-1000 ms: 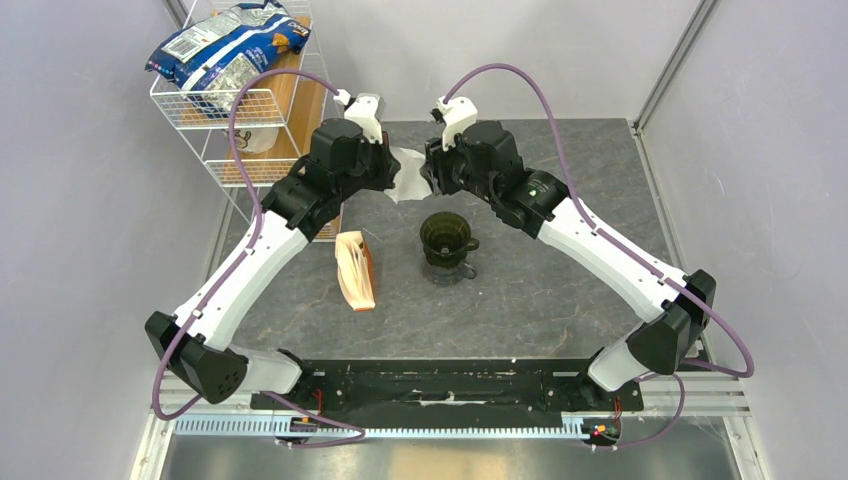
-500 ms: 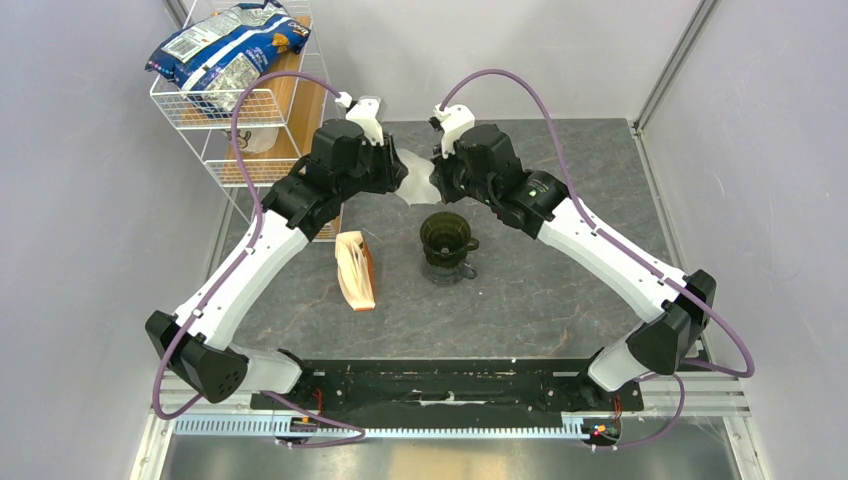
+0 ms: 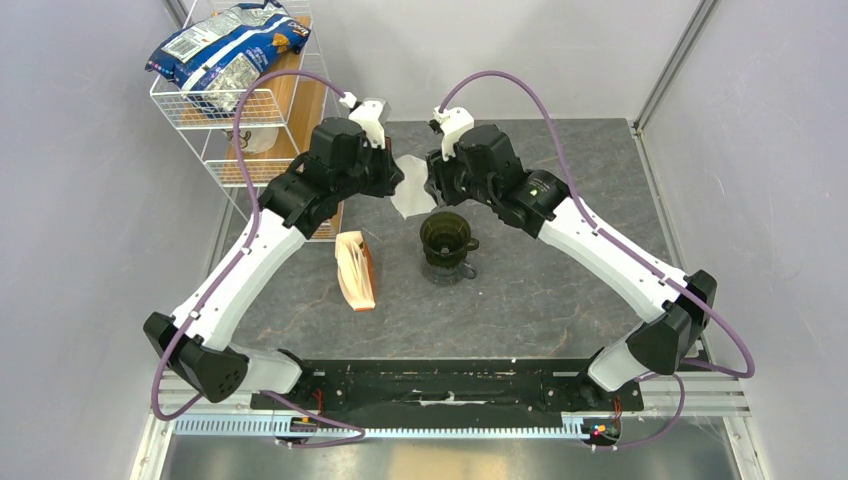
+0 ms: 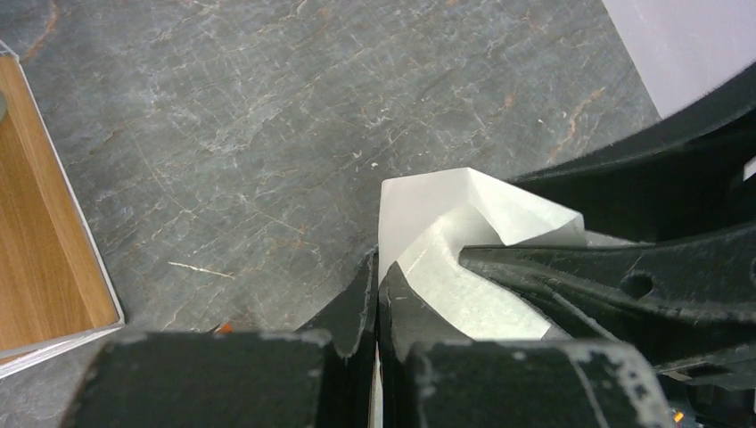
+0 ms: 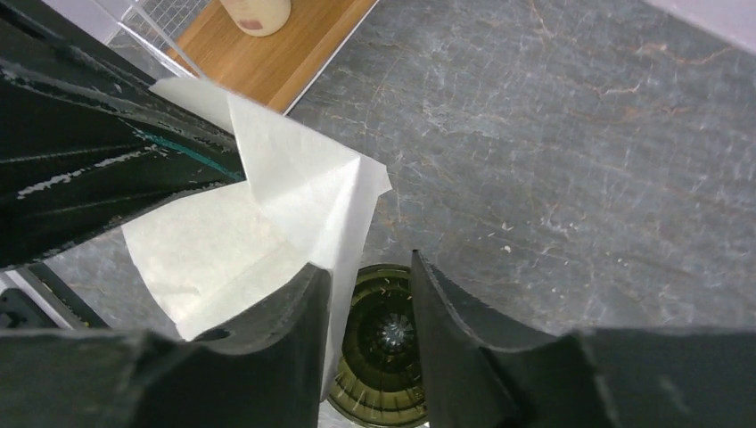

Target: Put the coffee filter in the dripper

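Observation:
The white coffee filter point(image 3: 409, 192) hangs in the air between my two grippers, just behind the dripper. My left gripper point(image 4: 377, 269) is shut on one edge of the coffee filter point(image 4: 450, 234), which is folded and partly spread. My right gripper point(image 5: 368, 264) is open, and a flap of the coffee filter point(image 5: 294, 192) lies against the inner face of its left finger. Straight below that gap sits the dark olive-green dripper point(image 5: 385, 352). In the top view the dripper point(image 3: 444, 236) stands on a glass cup point(image 3: 462, 270) at mid-table, with the left gripper point(image 3: 396, 181) and the right gripper point(image 3: 431, 186) close together above it.
A tan, orange-edged packet of filters point(image 3: 355, 268) stands left of the dripper. A white wire rack point(image 3: 232, 110) with wooden shelves and a blue bag point(image 3: 222, 47) fills the far left corner. A cream bottle point(image 5: 255, 11) stands on its shelf.
The filter has come down and slightly nearer the dripper. Both grippers have shifted a little with it, and the right gripper's jaws now stand apart.

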Tool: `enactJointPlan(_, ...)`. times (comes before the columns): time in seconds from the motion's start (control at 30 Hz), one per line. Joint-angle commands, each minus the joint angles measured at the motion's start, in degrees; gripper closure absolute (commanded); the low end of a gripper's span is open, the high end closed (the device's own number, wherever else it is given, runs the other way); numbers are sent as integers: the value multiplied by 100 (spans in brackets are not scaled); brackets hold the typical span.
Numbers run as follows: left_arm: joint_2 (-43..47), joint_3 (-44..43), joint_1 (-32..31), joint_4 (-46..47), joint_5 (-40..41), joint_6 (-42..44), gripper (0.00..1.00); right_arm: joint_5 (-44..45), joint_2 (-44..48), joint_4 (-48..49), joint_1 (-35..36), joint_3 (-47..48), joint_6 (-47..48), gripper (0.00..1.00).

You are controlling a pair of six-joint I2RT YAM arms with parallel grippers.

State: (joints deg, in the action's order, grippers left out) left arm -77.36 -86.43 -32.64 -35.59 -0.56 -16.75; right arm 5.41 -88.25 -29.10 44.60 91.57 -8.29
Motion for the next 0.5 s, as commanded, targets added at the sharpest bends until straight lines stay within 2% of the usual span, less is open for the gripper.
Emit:
enactJointPlan(0.0, -72, -619, -32, -403, -261, 66, 98, -257, 288, -25, -17, 470, 41, 44)
enactJointPlan(0.07, -150, -857, -32, -723, -315, 109, 98, -310, 424, -135, -13, 537, 152, 32)
enactJointPlan(0.23, -551, -1601, -30, -1722, -933, 266, 98, -932, 1140, -413, -54, 279, 577, 17)
enactJointPlan(0.37, -979, -1938, -32, -2432, -1259, 453, 98, -1633, 1795, -794, -343, 18, 782, 9)
enactJointPlan(0.47, -1237, -2058, -62, -2677, -1362, 562, 98, -1816, 2038, -1096, -631, -53, 715, 8)
